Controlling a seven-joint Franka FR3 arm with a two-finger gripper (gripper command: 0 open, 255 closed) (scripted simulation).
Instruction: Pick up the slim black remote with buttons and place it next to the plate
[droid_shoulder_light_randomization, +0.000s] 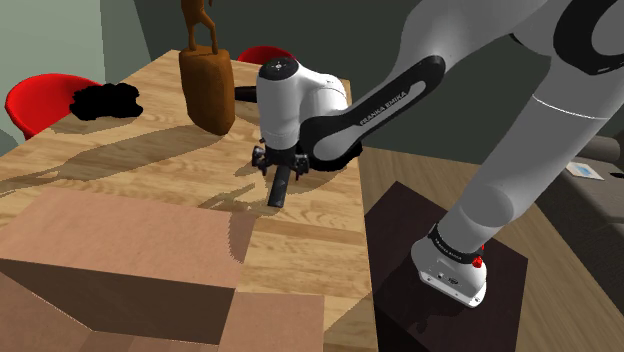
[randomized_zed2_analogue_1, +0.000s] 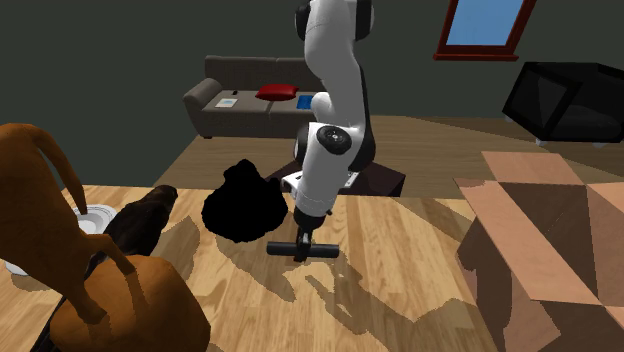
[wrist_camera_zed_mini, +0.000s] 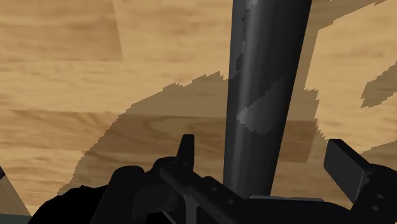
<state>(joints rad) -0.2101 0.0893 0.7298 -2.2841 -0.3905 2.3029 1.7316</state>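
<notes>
The slim black remote (droid_shoulder_light_randomization: 281, 190) lies on the wooden table (droid_shoulder_light_randomization: 150, 150), close to its edge by the stand. In the second exterior view the remote (randomized_zed2_analogue_1: 302, 249) runs crosswise under the hand. My gripper (droid_shoulder_light_randomization: 281, 170) is down over it and open. In the wrist view the remote (wrist_camera_zed_mini: 264, 95) runs between the two fingers (wrist_camera_zed_mini: 186, 147), with a gap on each side, so neither touches it. A white plate (randomized_zed2_analogue_1: 97, 218) shows at the second exterior view's left, partly hidden behind a brown statue (randomized_zed2_analogue_1: 60, 250).
The brown statue (droid_shoulder_light_randomization: 207, 85) stands at the table's far end, beside a flat black shape (droid_shoulder_light_randomization: 105, 100). A large open cardboard box (droid_shoulder_light_randomization: 120, 270) takes up the near end. Red chairs (droid_shoulder_light_randomization: 40, 100) stand beyond the table. The dark stand (droid_shoulder_light_randomization: 440, 270) is beside the table edge.
</notes>
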